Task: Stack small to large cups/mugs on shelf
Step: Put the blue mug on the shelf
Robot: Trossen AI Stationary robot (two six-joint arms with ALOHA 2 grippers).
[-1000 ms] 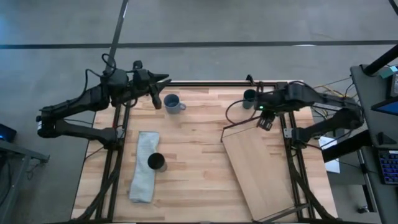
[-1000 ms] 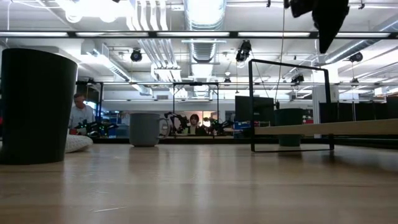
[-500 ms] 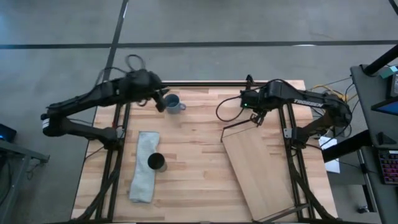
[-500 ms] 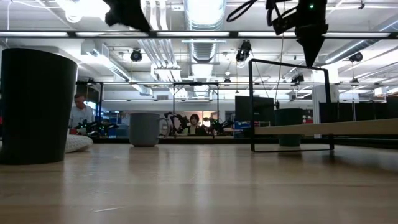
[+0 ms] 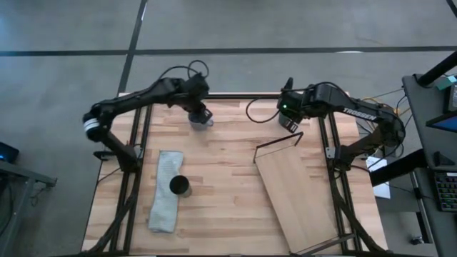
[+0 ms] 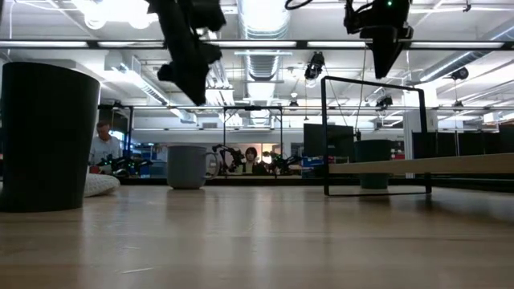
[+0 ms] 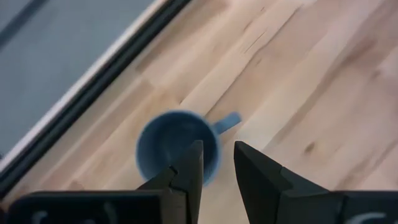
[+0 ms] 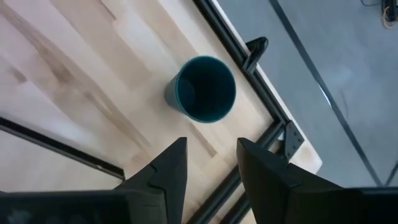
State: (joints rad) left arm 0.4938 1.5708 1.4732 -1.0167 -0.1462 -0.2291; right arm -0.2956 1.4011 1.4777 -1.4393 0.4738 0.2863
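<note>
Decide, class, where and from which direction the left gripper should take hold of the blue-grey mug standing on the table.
Grip the blue-grey mug by its rim wall, coming straight down from above. It stands upright with its mouth open, and the left gripper already hangs over it, fingers slightly apart. One finger inside and one outside, on a stretch of rim away from the side handle, probably holds best.

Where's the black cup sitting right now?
In the high view the black cup stands on the table's left side, against the grey folded cloth, apart from both arms.
</note>
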